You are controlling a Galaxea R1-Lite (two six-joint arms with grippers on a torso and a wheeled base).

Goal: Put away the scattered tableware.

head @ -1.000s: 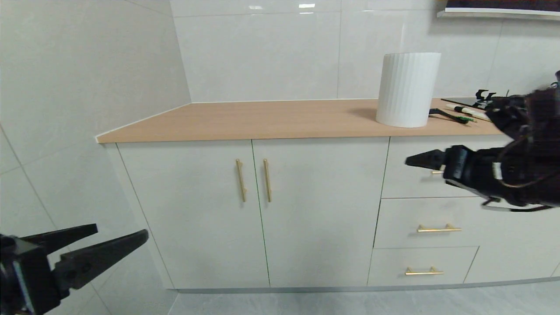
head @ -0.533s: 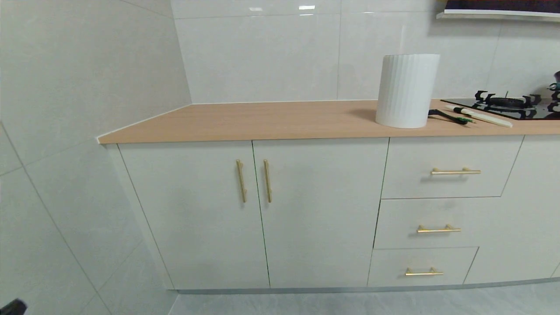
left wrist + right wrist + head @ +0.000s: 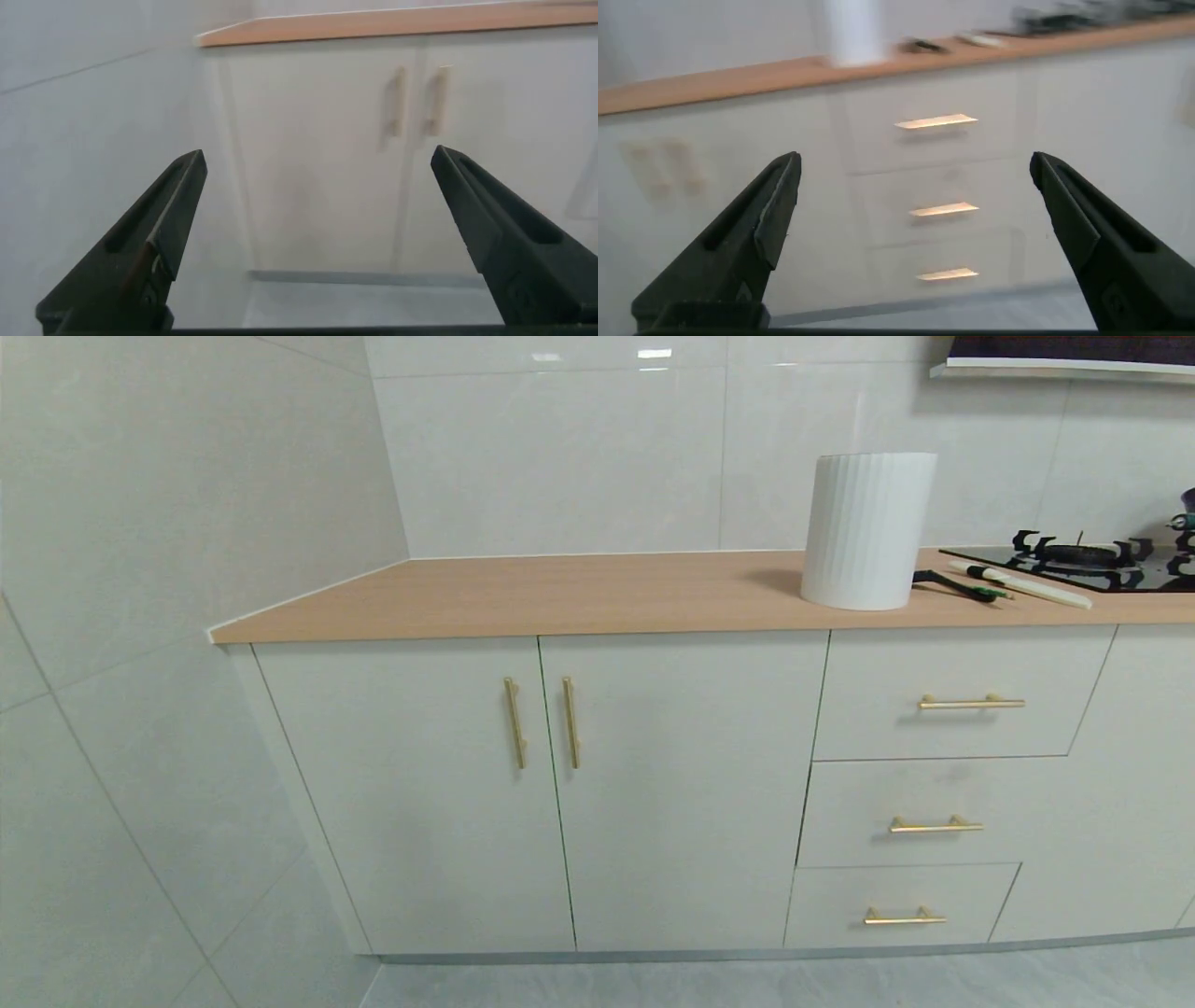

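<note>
1. The left gripper [image 3: 316, 159] holds its two black tapered fingers [image 3: 149, 233] spread wide with nothing between them; it faces the pair of pale cabinet doors [image 3: 420, 803], with the grey floor [image 3: 355, 299] showing below
2. The right gripper [image 3: 913, 161] is likewise spread wide and empty, pointed at the stack of three pale drawers [image 3: 952, 784]
3. The light wooden countertop [image 3: 560, 593] runs along the white tiled wall [image 3: 560, 457] and carries the task's things at its right-hand part
4. A tall white ribbed cylindrical container [image 3: 868, 527] stands upright on the countertop, above the seam between the right door and the drawers
5. A slim black-handled utensil [image 3: 952, 583] lies flat just to the right of the container's base; whether it touches the container cannot be told
6. A long cream utensil with a dark green-and-black end [image 3: 1027, 586] lies flat just beside the black one, on its far side, reaching towards the black glass gas hob [image 3: 1083, 565]
7. Both utensils rest between the container and the hob, outside the container and well apart from both grippers
8. The two doors are shut, each with an upright brass bar handle [image 3: 514, 721] beside the middle seam
9. All three drawers are shut, each with a level brass handle; the top drawer's handle [image 3: 971, 702] sits almost directly under the utensils
10. The edge of a range hood [image 3: 1064, 362] shows at the upper right, above the hob
</note>
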